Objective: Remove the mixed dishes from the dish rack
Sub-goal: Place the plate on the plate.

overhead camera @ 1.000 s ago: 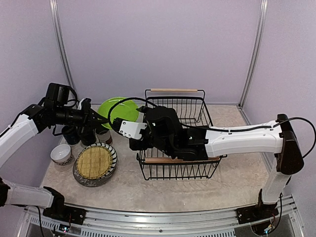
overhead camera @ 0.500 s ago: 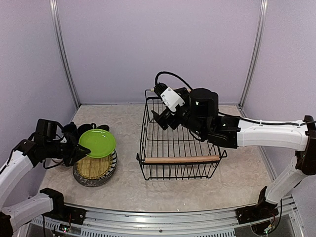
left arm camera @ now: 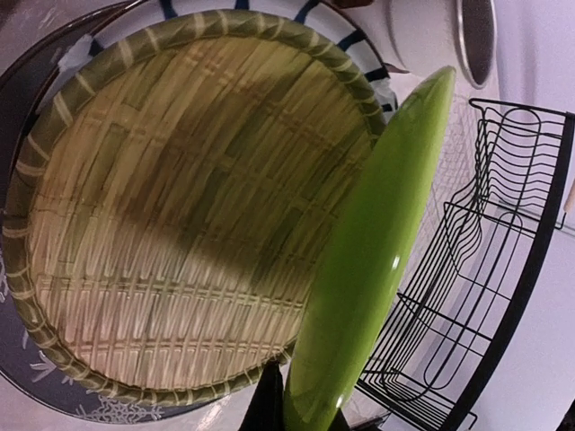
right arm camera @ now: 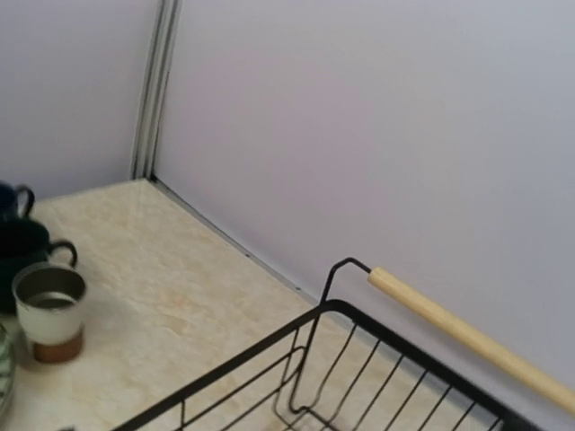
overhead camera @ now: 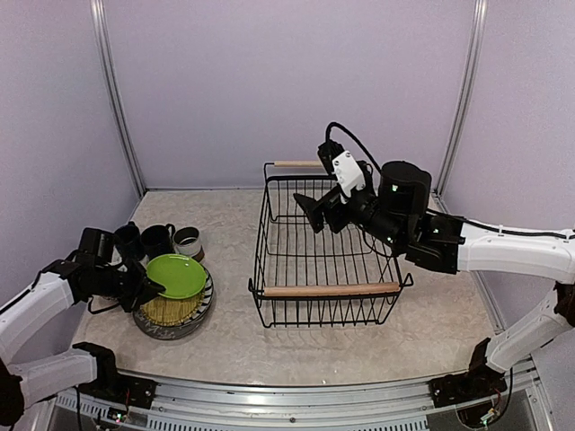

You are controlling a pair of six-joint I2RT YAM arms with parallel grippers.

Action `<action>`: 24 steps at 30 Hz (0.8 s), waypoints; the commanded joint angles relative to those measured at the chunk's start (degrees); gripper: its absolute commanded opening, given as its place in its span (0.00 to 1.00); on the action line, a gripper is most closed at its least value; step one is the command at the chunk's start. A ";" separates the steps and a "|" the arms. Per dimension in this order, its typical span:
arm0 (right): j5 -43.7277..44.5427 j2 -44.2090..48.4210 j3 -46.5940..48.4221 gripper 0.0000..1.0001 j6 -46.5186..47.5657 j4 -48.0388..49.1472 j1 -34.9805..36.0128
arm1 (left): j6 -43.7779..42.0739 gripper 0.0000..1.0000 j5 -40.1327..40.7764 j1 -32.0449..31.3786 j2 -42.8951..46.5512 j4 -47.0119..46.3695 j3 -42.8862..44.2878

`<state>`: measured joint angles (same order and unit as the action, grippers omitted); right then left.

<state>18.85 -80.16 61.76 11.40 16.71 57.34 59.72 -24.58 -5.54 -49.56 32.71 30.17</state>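
Robot lab cell — bare lilac walls [overhead camera: 287, 81], aluminium posts [overhead camera: 114, 99]

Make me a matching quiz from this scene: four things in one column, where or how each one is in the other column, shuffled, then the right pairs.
Column one
1. lime-green plate
2. white-brown cup
3. dish rack
4. right gripper

Column two
A. standing upright beside the dark mugs
B. held by the left gripper over the woven tray
C. raised in the air above the far part of the rack
D. black wire, with two light wooden handles

Pairs: 1-B, 2-A, 3-D, 4-C
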 commanded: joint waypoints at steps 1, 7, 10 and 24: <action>-5.03 4.40 -2.09 1.00 -11.79 0.41 -4.01 | -0.06 0.00 -0.40 1.71 0.16 -4.18 -2.77; -6.00 7.02 -4.31 1.00 -16.24 -0.84 -6.56 | -0.65 0.18 -1.49 2.95 -0.70 -3.49 -4.84; -6.31 8.41 -5.81 1.00 -17.07 0.37 -7.07 | -0.02 0.31 -2.24 3.04 -1.63 -3.83 -5.59; 6.10 9.37 -3.98 1.00 -19.74 -6.49 -7.48 | 2.23 0.99 -1.75 2.47 0.30 7.67 -1.04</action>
<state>14.85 -72.40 56.42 -5.56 16.03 50.48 60.42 -26.28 -2.96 -50.74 35.68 26.79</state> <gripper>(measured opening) 0.998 0.964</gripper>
